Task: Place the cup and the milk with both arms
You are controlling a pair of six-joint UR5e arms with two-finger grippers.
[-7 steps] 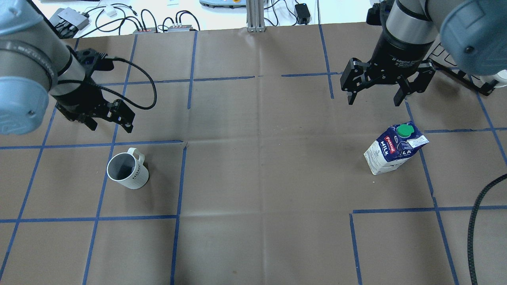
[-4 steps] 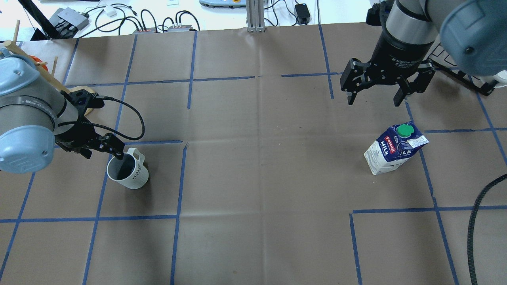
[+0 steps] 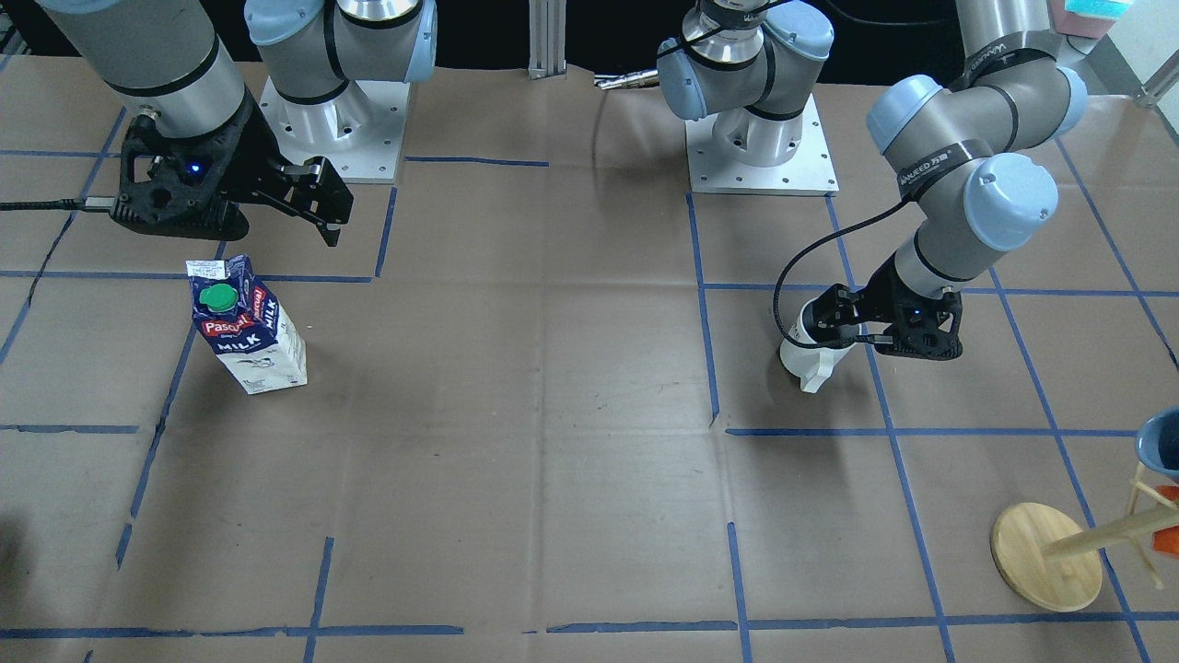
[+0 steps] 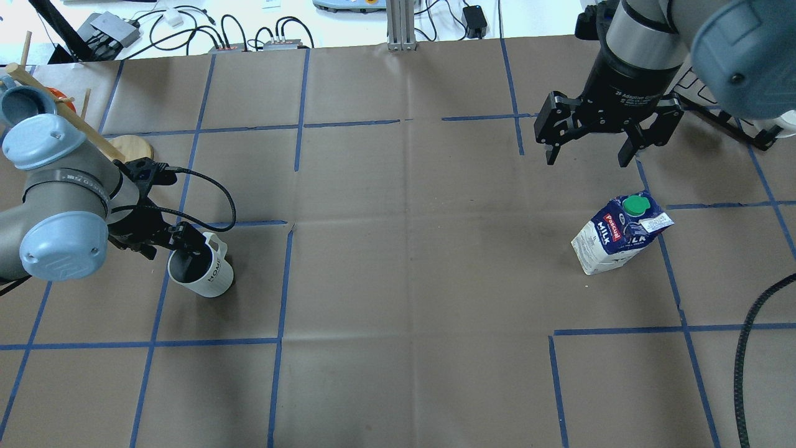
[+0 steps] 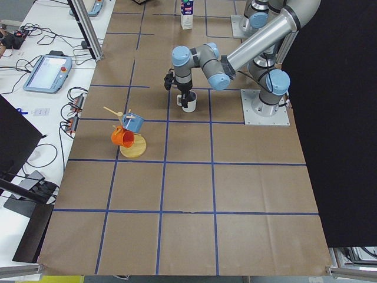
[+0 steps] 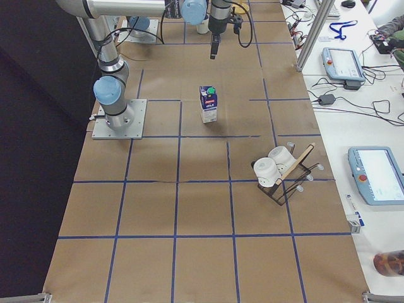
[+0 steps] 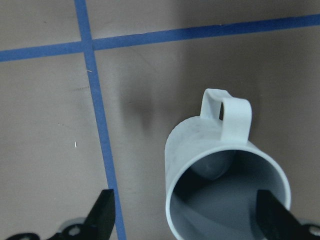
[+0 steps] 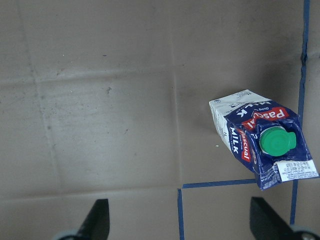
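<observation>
The white cup (image 4: 214, 280) stands upright at the table's left, with its handle pointing away from me. My left gripper (image 4: 166, 247) is low at the cup's rim and open. In the left wrist view one finger (image 7: 102, 215) is outside the cup (image 7: 220, 150) and the other finger (image 7: 272, 215) is over its mouth, near the opposite wall. The blue and white milk carton (image 4: 619, 239) with a green cap stands at the right. My right gripper (image 4: 584, 155) hangs open and empty above the table near it. The carton also shows in the right wrist view (image 8: 260, 137).
A wooden mug tree (image 4: 134, 148) with a blue and an orange mug stands at the far left, close behind my left arm. A black rack with white cups (image 6: 281, 173) sits by the right end. A black cable (image 4: 746, 348) lies at the right edge.
My left arm has swung down and toward the cup, bringing its open gripper to the cup's rim. The right arm, the cup and the milk have not moved.
</observation>
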